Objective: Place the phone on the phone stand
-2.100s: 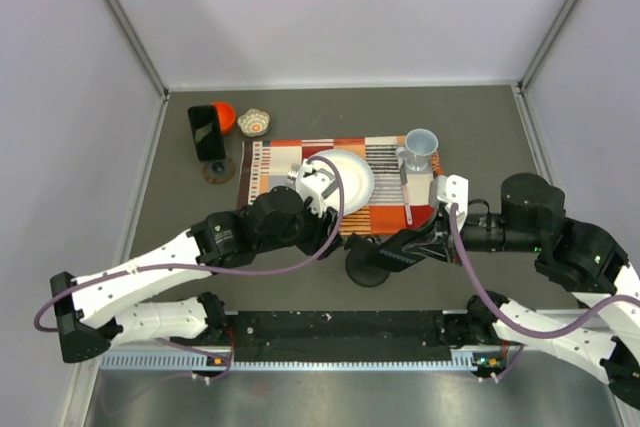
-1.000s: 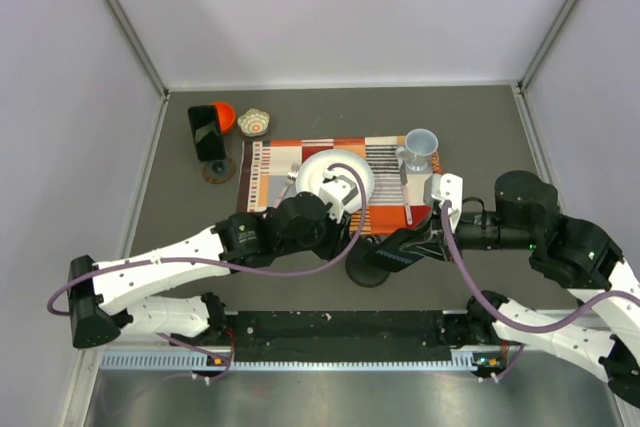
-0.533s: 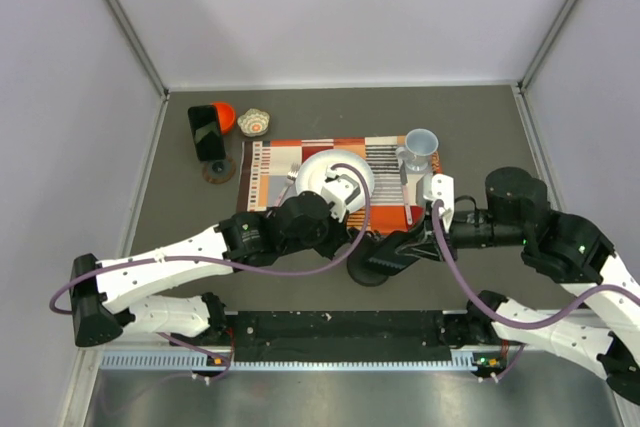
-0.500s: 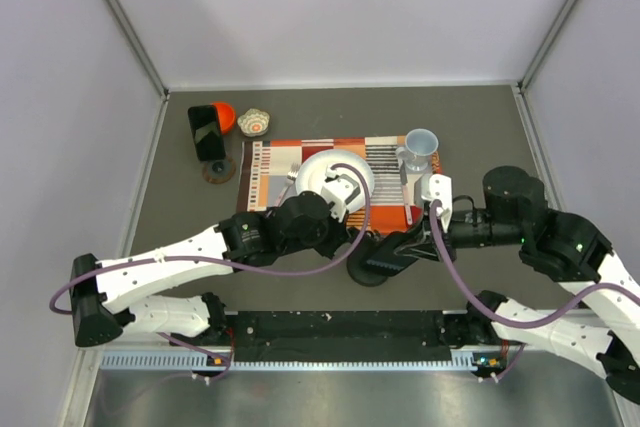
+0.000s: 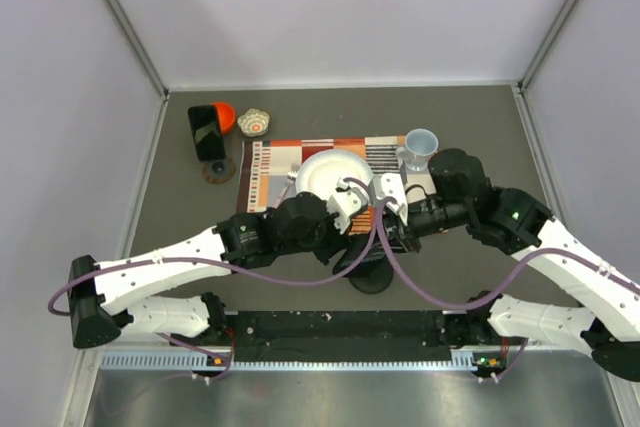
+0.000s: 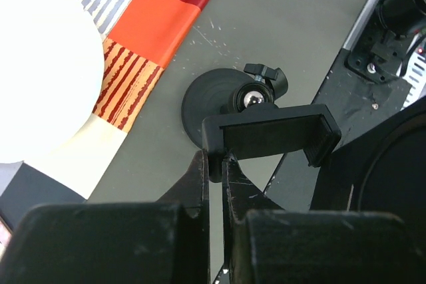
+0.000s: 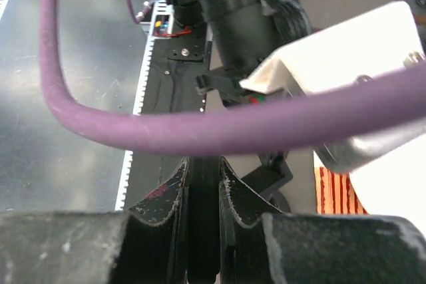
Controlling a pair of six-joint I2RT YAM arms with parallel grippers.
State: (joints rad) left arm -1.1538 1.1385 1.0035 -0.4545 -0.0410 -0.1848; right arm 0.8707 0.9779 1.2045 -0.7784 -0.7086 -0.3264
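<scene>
The phone [image 5: 207, 132] stands in front of the phone stand [image 5: 218, 173], so I see only a bit of its brown foot. An orange thing [image 5: 227, 117] peeks out behind the phone, and I cannot tell what it is. From above, both wrists cover half of the black clamp stand [image 5: 368, 275]. In the left wrist view the white plate [image 6: 40, 64] runs off the edge. In the right wrist view a purple cable [image 7: 166, 128] blocks a lot. Something dark sits between the fingers of the right gripper [image 7: 204, 171]. I cannot tell what.
</scene>
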